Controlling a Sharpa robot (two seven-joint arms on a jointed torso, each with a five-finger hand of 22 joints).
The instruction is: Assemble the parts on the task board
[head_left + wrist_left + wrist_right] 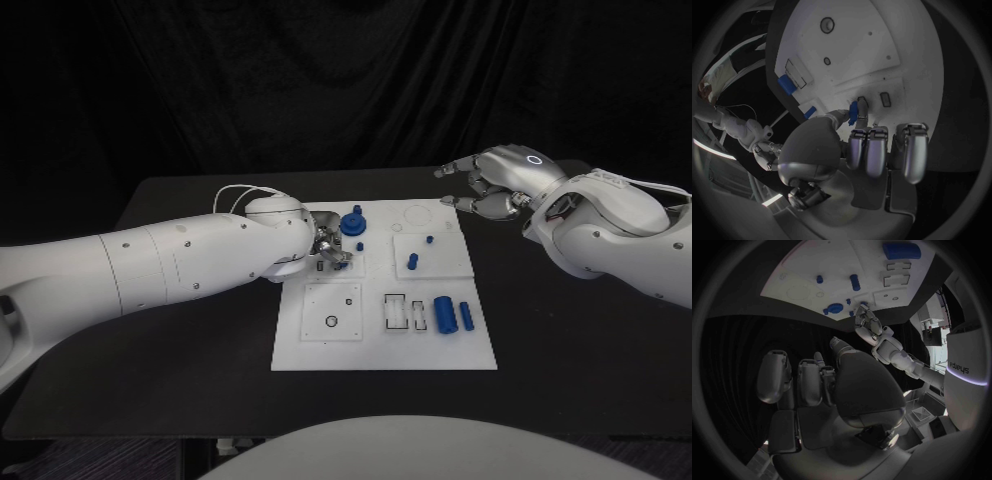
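Note:
The white task board (335,352) lies in the middle of the black table. My left hand (326,243) is low over its far left part. In the left wrist view the thumb and a finger pinch a small blue part (852,113) just above a small rectangular slot (862,103) in the task board (873,45). My right hand (492,181) hovers above the board's far right corner, fingers apart and holding nothing. A blue peg (413,262) stands mid-board, and two blue cylinders (453,314) lie at the near right.
A larger blue piece (358,214) stands on the board right beside my left hand's fingers. A small blue stud (430,240) sits near the peg. Empty rectangular recesses (395,312) lie left of the cylinders. Black table surrounds the board.

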